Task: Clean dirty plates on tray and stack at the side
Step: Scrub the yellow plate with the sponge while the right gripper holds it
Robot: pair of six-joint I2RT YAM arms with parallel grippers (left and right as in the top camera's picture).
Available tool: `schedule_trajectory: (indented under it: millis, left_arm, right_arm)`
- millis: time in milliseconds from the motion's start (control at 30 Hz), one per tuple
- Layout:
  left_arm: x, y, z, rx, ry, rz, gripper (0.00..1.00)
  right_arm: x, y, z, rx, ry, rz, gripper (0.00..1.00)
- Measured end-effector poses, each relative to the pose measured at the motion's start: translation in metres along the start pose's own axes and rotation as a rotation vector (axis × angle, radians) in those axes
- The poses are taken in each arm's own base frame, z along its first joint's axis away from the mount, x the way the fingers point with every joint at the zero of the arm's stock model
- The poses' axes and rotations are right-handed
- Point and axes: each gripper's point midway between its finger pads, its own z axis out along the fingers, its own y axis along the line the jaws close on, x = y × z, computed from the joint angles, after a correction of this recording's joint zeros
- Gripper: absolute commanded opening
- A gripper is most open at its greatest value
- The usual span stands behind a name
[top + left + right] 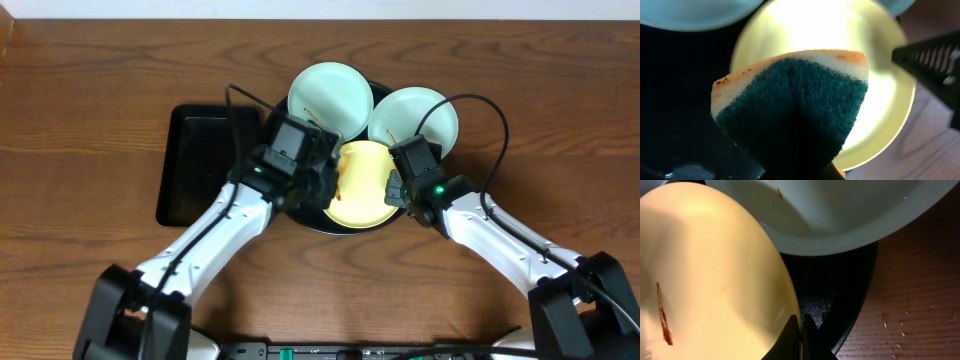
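Note:
The pale yellow plate lies on the round black tray, with a brown smear showing in the right wrist view. Two mint-blue plates sit behind it on the tray. My right gripper is shut on the yellow plate's right rim. My left gripper is shut on a sponge with a dark green scrub face and pale foam, held over the yellow plate. The left fingertips are hidden by the sponge.
A smaller rectangular black tray lies left of the round tray. The wooden table shows small water drops to the right of the round tray. Cables run from both wrists.

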Motion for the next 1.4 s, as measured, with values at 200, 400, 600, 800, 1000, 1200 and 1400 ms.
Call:
schedule_trajectory:
  millis: [200,400,600,800,1000,1200,1400]
  left_arm:
    - [0.013,-0.018,0.024,0.030,0.009,0.058,0.07]
    - [0.022,-0.018,0.038,0.008,0.038,0.073,0.08]
    - [0.027,-0.008,0.050,-0.030,0.058,0.068,0.07]
    - [0.032,-0.002,0.062,-0.046,0.074,0.063,0.08]
    - [0.032,-0.001,0.067,-0.048,0.072,0.063,0.08]
    - [0.032,0.000,0.067,-0.055,0.071,0.063,0.07]
    - [0.032,0.004,0.069,-0.074,0.069,0.064,0.07]
  right_arm:
    - [0.000,0.001,0.000,-0.003,-0.001,0.002,0.02]
    - [0.000,0.001,0.000,-0.004,-0.001,0.003,0.02]
    - [0.000,0.001,0.000,-0.004,0.000,0.003,0.02]
    - [0.000,0.001,0.000,-0.004,-0.001,0.003,0.02]
    - [0.000,0.001,0.000,-0.004,0.000,0.003,0.01]
    - [0.000,0.001,0.000,-0.004,0.000,0.003,0.02]
    - [0.000,0.001,0.000,-0.006,0.001,0.003,0.01]
